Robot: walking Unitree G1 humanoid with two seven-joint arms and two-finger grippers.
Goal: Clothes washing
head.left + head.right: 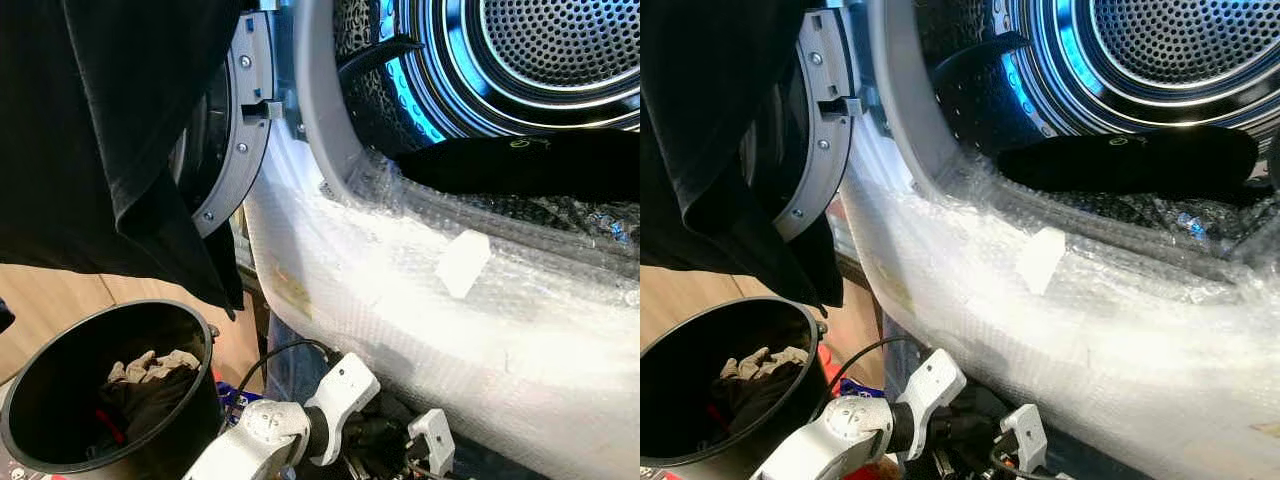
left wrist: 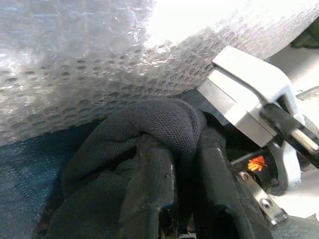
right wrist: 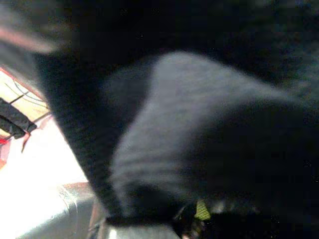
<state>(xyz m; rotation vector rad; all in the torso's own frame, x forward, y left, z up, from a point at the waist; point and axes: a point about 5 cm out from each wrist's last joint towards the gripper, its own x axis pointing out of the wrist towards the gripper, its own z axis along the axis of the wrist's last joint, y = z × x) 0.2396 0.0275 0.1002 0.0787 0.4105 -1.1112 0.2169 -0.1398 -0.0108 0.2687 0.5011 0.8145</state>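
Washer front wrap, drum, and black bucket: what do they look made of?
Wrap: clear plastic bubble wrap, glossy, with rows of small air cells. Drum: shiny metal, probably stainless steel, perforated and reflective. Bucket: likely matte black plastic, with a smooth moulded rim.

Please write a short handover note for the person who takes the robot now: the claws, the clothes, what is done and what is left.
Left claw: shut on a black mesh cloth, low beside the bubble wrap on the washer front.
Right claw: state unclear; dark fabric covers its camera.
Done: one black garment lies across the drum opening.
Left: a black shirt hangs over the open door; more clothes sit in the black bucket.
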